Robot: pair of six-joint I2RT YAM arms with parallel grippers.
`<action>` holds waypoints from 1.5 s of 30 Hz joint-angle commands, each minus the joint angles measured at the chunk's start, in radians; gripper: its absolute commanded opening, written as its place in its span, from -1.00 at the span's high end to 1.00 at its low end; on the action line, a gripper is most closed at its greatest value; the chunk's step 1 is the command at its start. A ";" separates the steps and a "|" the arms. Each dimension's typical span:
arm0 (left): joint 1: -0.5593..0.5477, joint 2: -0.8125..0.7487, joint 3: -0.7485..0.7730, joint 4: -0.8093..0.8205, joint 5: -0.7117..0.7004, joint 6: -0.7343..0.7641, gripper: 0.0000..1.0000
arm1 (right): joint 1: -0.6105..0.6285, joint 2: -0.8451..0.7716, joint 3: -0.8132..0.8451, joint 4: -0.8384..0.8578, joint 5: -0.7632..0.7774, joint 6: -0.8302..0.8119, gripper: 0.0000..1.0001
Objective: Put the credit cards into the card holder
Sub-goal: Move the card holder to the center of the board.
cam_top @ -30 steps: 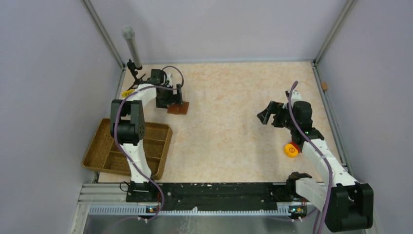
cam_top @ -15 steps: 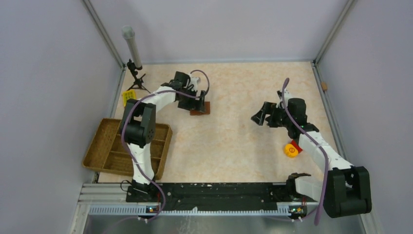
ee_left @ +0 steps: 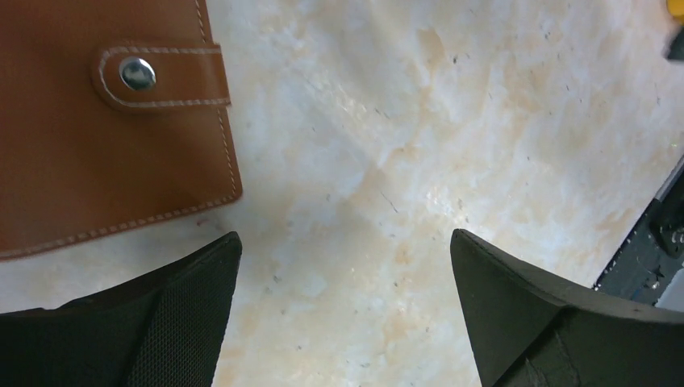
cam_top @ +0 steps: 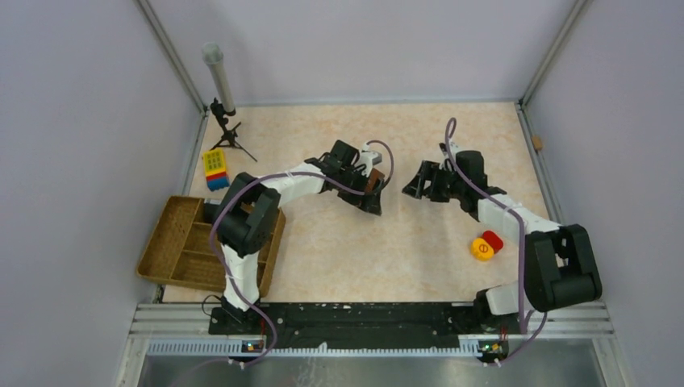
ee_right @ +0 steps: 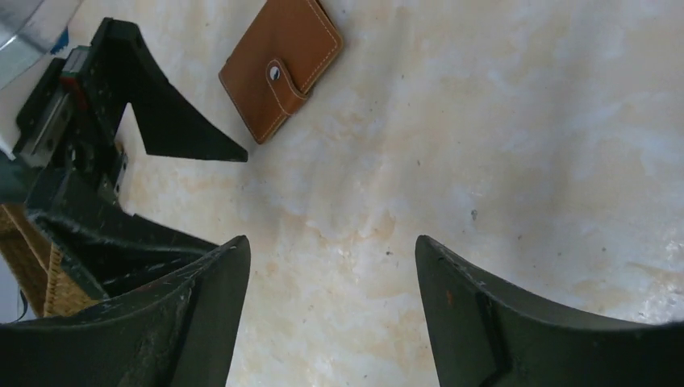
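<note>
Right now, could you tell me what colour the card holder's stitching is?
Off-white, against tan-brown leather; the card holder shows best in the left wrist view.

The card holder (ee_left: 97,153) is tan with pale stitching and a silver snap (ee_left: 137,73), the table (ee_left: 419,161) marbled cream-peach.

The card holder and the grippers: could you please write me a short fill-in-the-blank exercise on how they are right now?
1. The card holder lies flat on the table with its snap strap ____.
2. The left gripper has its jaws ____, with only bare table between them.
3. The right gripper holds ____.
4. In the top view, the compartmented tray sits beside the base of the ____ arm.

Missing words: closed; open; nothing; left
</note>
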 commanded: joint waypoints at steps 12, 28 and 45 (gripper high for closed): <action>0.149 -0.003 0.143 -0.010 -0.188 -0.124 -0.98 | 0.151 0.338 0.141 0.330 0.048 0.288 -0.10; 0.150 0.158 0.238 -0.056 -0.111 -0.153 -0.30 | 0.158 0.475 0.190 0.379 0.110 0.313 0.01; 0.136 0.148 0.130 -0.020 -0.016 -0.340 0.07 | 0.162 0.651 0.247 0.522 -0.002 0.375 0.25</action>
